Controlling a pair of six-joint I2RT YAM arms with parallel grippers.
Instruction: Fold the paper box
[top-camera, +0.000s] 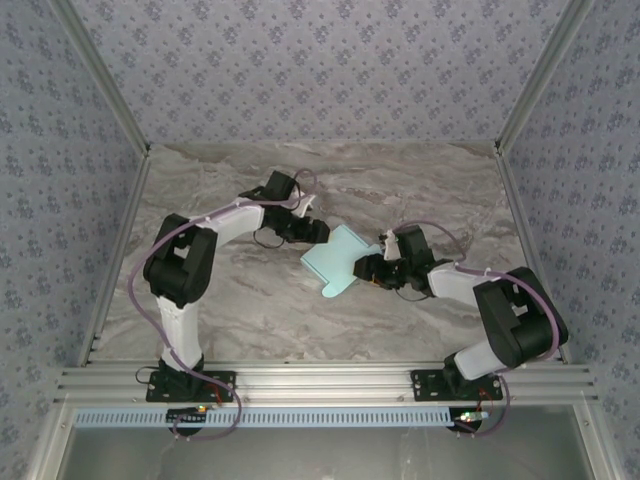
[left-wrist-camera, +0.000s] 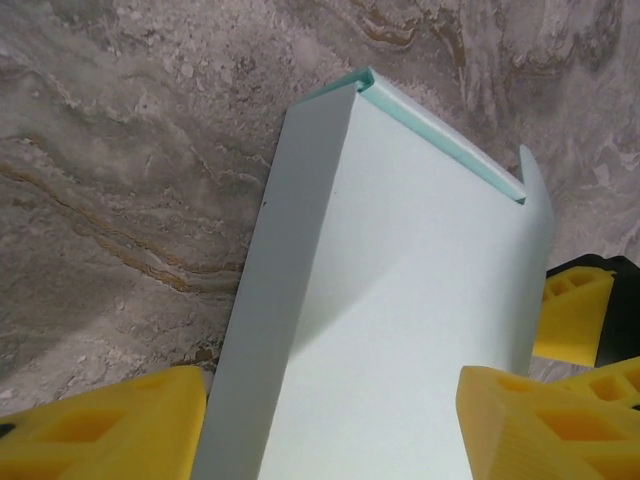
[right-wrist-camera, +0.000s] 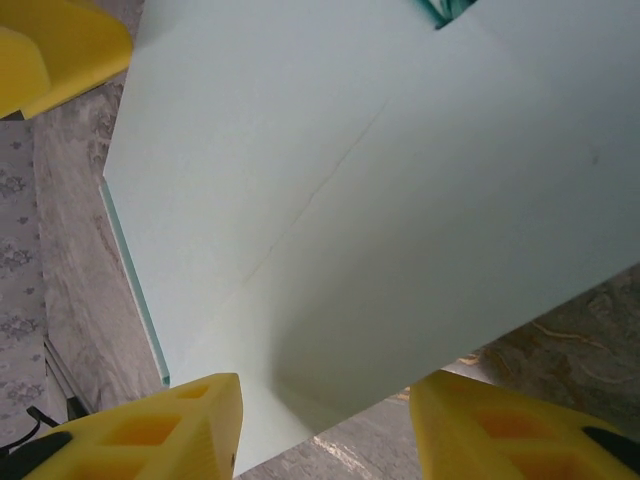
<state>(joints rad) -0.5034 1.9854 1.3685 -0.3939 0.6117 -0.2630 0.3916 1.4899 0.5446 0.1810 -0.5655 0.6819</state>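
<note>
Looking at a pale blue paper box (top-camera: 335, 262) lying around the middle of the marbled surface (top-camera: 250, 310), right between the two arms. Got the left gripper (top-camera: 318, 232) at its far-left edge and the right gripper (top-camera: 368, 268) at its near-right edge, both down at the card.

From the left wrist: seeing yellow fingers (left-wrist-camera: 110, 425) spread apart with the box running up between them. Long side panel creased and folded down the left, narrow folded lip across the far end, curved tab just beside it.

From the right wrist: same deal, fingers (right-wrist-camera: 150, 435) apart and straddling a corner of the card, with a faint crease running across the panel.

Can't tell for either gripper whether actually pinching the card or just sitting around it. Can't see inside the box either.
</note>
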